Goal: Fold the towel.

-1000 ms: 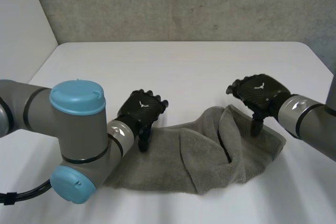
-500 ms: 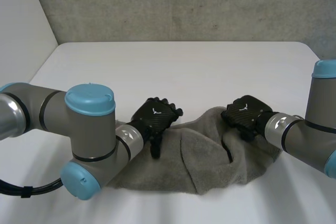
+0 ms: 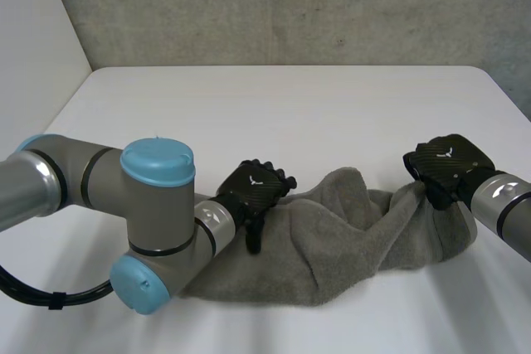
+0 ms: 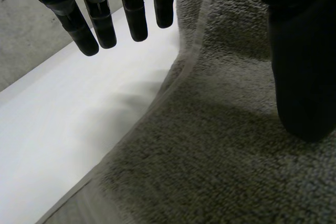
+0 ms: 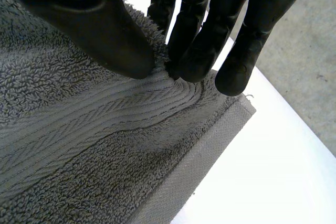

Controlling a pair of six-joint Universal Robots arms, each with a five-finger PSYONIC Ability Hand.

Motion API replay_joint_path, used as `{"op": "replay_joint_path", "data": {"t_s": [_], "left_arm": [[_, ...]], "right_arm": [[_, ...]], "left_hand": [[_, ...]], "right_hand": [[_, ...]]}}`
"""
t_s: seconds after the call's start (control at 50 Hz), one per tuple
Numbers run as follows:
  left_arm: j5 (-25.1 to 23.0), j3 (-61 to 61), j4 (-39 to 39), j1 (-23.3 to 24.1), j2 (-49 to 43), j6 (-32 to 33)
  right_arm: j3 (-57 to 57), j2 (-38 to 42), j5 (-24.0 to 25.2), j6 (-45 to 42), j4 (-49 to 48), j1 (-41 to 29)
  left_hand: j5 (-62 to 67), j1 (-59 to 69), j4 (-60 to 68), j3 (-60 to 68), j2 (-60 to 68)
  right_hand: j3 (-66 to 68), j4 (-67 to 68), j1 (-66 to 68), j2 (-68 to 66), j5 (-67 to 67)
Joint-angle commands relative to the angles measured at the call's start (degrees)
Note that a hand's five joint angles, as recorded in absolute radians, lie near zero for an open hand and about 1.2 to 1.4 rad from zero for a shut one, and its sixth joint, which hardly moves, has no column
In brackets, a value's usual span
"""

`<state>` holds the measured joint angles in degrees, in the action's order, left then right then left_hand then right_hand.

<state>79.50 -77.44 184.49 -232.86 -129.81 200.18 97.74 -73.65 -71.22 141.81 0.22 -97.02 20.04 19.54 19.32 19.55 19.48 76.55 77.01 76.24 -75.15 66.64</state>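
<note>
At the right corner, the right hand (image 3: 444,165) pinches the soft, floppy grey terry towel (image 3: 332,246); the left hand (image 3: 255,188) has straight fingers. Grab corners.

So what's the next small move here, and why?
Probably close the left hand on the towel at its far edge: its fingers hang straight over the bare table past that edge, thumb on the cloth, while the right hand pinches the towel near a corner.

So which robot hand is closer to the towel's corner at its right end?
Right. The right hand pinches the towel just beside that corner. The left hand is toward the towel's other end, by its edge, fingers straight over the table.
</note>
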Motion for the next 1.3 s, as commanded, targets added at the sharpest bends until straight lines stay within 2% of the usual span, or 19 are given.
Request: {"op": "replay_joint_path", "data": {"t_s": [0.02, 0.16, 0.2, 0.22, 0.26, 0.34, 0.42, 0.5, 0.62, 0.72, 0.76, 0.78, 0.82, 0.88, 1.0, 1.1, 1.2, 1.26, 1.3], "left_arm": [[-3.8, 0.9, 0.0, 3.0, -1.0, -0.2], [-6.0, 1.1, -0.1, 4.0, -0.9, -0.3], [-6.0, 1.2, 0.0, 4.2, -0.9, -0.3], [-6.0, 1.2, 0.0, 4.2, -0.9, -0.3], [-5.8, 1.3, 0.0, 4.2, -0.9, -0.2], [-5.1, 1.4, 0.2, 4.1, -0.8, -0.1], [0.5, 2.7, 0.4, 3.8, -0.9, 0.0], [7.8, 4.8, 1.3, 2.7, -0.7, 1.1], [10.3, 9.6, 4.8, -0.2, -0.4, 4.9], [12.7, 17.4, 9.7, -4.4, 1.5, 8.2], [13.2, 21.3, 13.6, -5.7, 5.1, 6.6], [13.2, 21.3, 13.6, -5.7, 5.1, 6.6], [13.2, 22.0, 19.9, -6.2, 9.9, 4.2], [13.0, 21.5, 24.1, -6.1, 13.6, 3.5], [11.5, 17.9, 23.8, -6.3, 17.0, 3.6], [7.8, 9.9, 23.3, -7.1, 18.7, 3.7], [4.7, -3.3, 17.9, -6.9, 18.6, 6.1], [4.6, -6.5, 16.0, -6.7, 18.2, 7.8], [4.5, -12.4, 14.0, -6.3, 17.7, 12.2]], "right_arm": [[0.4, 0.1, 0.0, -0.3, -0.1, 0.1], [0.6, 0.1, 0.0, -0.3, -0.2, 0.0], [0.6, 0.2, 0.0, -0.3, -0.2, 0.0], [0.6, 0.2, 0.0, -0.3, -0.2, 0.0], [0.4, 0.2, 0.0, -0.3, -0.3, 0.1], [-0.1, 0.2, -0.1, -0.4, -0.4, 0.1], [-2.1, 0.2, -0.2, -0.2, -0.5, -0.2], [-6.8, 0.4, -0.5, 0.6, -1.1, -0.9], [-14.5, 1.6, -1.7, 1.9, -5.7, -3.8], [-23.7, 4.3, -7.9, 2.9, -18.1, -5.4], [-27.1, 4.0, -11.6, 3.7, -27.9, -6.2], [-27.1, 4.0, -11.6, 3.7, -28.0, -6.2], [-27.9, 2.6, -12.1, 5.3, -32.9, -8.5], [-27.7, 0.8, -12.0, 6.1, -32.7, -10.2], [-25.5, 0.3, -11.8, 6.2, -28.9, -10.4], [-21.8, 0.4, -10.4, 6.3, -21.6, -10.1], [-13.6, 0.5, -6.0, 5.6, -15.3, -10.1], [-11.4, 0.5, -5.7, 5.5, -14.5, -10.1], [-7.2, 0.6, -5.2, 5.0, -13.8, -9.7]], "left_hand": [[-11.4, -0.9, -0.7, -0.9, -0.9], [-5.7, 4.8, 5.0, 4.8, 4.9], [7.3, 17.8, 18.1, 17.8, 17.9], [7.4, 17.9, 18.1, 17.9, 18.0], [27.3, 37.9, 38.1, 37.8, 37.9], [39.6, 50.1, 50.3, 50.0, 50.1], [49.9, 60.4, 60.7, 60.4, 60.5], [50.0, 60.5, 60.7, 60.5, 60.5], [50.0, 60.5, 60.7, 60.5, 60.5], [50.0, 60.5, 60.7, 60.5, 60.5], [50.0, 60.5, 60.7, 60.5, 60.5], [50.0, 60.5, 60.7, 60.5, 60.5], [50.0, 60.5, 60.7, 60.5, 60.5], [50.0, 60.5, 60.7, 60.5, 60.5], [50.0, 60.5, 60.7, 60.5, 60.5], [50.0, 60.5, 60.7, 60.5, 60.5], [50.0, 60.5, 60.7, 60.5, 60.5], [50.0, 60.5, 60.7, 60.5, 60.5], [50.0, 60.5, 60.7, 60.5, 60.5]], "right_hand": [[3.5, 3.0, 3.8, -4.8, 3.4], [3.5, 3.0, 3.8, -4.8, 3.4], [3.5, 3.0, 3.8, -4.8, 3.4], [3.5, 3.0, 3.8, -4.8, 3.4], [3.5, 3.0, 3.8, -4.8, 3.4], [3.5, 3.0, 3.8, -4.8, 3.4], [3.5, 3.0, 3.8, -4.8, 3.4], [3.5, 3.0, 3.8, -4.8, 3.4], [3.5, 3.0, 3.8, -4.8, 3.4], [3.5, 3.0, 3.8, -4.8, 3.4], [3.5, 3.0, 3.8, -4.8, 3.4], [3.5, 3.0, 3.8, -4.8, 3.4], [3.5, 3.0, 3.8, -4.8, 3.4], [3.5, 3.0, 3.8, -4.8, 3.4], [3.5, 3.0, 3.8, -4.8, 3.4], [3.5, 3.0, 3.8, -4.8, 3.4], [3.5, 3.0, 3.8, -4.8, 3.4], [3.5, 3.0, 3.8, -4.8, 3.4], [3.5, 3.0, 3.8, -4.8, 3.4]]}}
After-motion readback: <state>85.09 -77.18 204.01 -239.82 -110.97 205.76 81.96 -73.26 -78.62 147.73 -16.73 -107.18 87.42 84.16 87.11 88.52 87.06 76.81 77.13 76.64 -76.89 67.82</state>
